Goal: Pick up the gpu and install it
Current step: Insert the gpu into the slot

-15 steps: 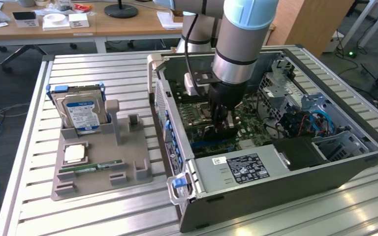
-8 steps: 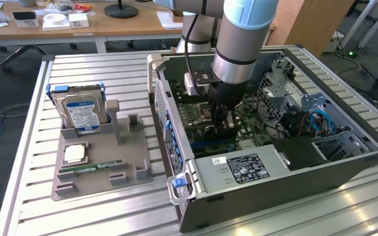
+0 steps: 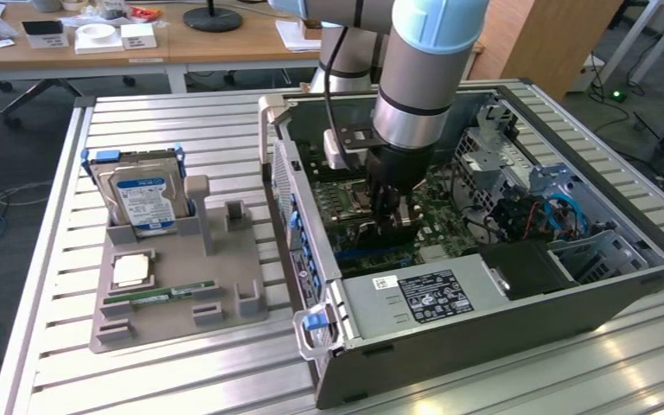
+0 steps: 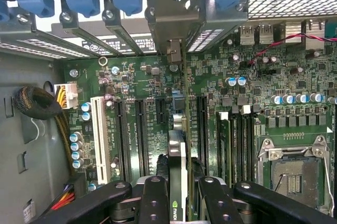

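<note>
Gripping the slim gpu (image 4: 178, 171) edge-on over the green motherboard (image 4: 131, 84).
Black gripper (image 4: 181, 203) fingers (image 4: 154, 200) partly closed, clamping the card's flat faces inside the steel case (image 3: 505, 337); exterior view: three o'clock of the grey tray (image 3: 176, 322).

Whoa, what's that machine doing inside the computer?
A robot arm is reaching into an open computer case lying on a slatted table. Its jaws are closed on a graphics card, held edge-on down at the motherboard's expansion slots, with the metal bracket toward the case's rear openings. Whether the card is fully seated can't be told. A hard drive stands in a grey tray beside the case.
</note>
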Tool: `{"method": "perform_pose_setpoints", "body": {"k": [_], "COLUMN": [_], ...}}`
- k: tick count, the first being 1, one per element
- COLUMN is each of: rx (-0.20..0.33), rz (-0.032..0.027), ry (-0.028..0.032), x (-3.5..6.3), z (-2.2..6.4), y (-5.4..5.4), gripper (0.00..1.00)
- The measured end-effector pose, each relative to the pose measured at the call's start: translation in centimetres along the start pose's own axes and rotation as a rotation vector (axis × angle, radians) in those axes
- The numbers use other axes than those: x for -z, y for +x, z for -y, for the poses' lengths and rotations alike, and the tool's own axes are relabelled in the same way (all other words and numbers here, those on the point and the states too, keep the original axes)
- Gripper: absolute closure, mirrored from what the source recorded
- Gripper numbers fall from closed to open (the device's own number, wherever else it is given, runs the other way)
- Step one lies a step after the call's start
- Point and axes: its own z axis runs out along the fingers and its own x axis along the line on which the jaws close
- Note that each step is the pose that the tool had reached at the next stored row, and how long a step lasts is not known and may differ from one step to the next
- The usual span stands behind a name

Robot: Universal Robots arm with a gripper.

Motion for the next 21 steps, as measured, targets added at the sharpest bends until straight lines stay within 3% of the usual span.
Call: {"method": "perform_pose_setpoints", "body": {"k": [21], "rx": [0.001], "rz": [0.0003], "ry": [0.0001], "x": [-0.10], "z": [-0.07], "y": [0.00], "gripper": [0.73]}}
